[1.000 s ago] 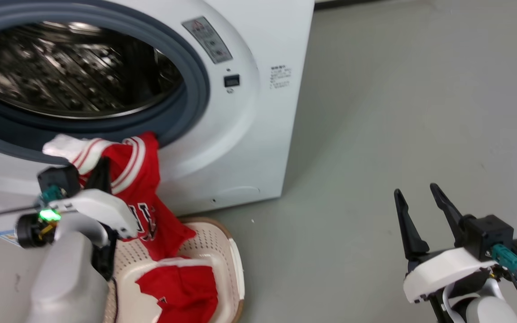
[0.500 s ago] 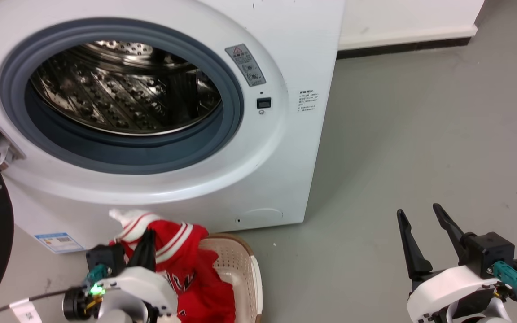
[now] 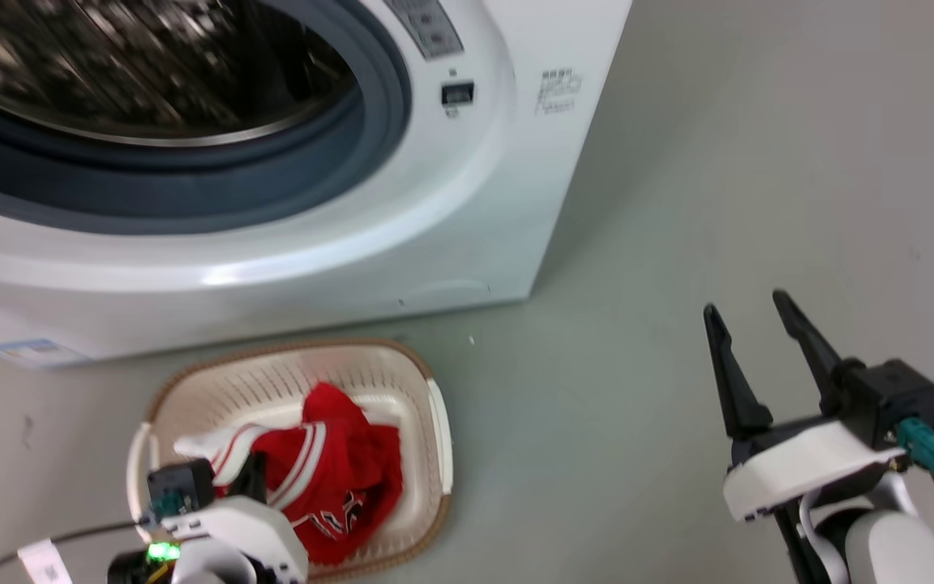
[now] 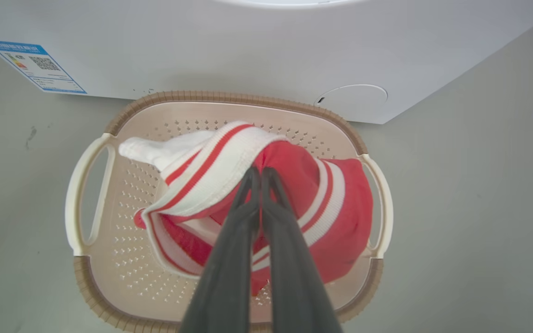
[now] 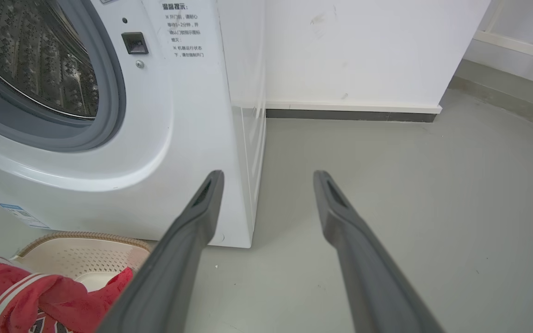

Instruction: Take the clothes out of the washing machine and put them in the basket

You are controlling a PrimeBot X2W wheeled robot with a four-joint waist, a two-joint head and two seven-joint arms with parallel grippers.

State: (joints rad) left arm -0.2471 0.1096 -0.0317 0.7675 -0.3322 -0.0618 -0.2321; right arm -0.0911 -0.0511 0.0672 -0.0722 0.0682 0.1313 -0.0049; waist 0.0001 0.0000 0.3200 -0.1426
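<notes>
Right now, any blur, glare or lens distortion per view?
Head view: the drum of the washing machine is smeared, with a glare streak on its white front; the basket reads sharper. Left wrist view: crisp on the clothes, shut left gripper soft near the lens. Right wrist view: open right gripper fingers blur toward the bottom edge, background sharp.

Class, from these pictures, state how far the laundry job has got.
Done: red clothes lie in the basket, outside the washing machine. In hand: the left pincer is shut on them; the right pincer is open. Left: release; the visible drum shows bare steel.
</notes>
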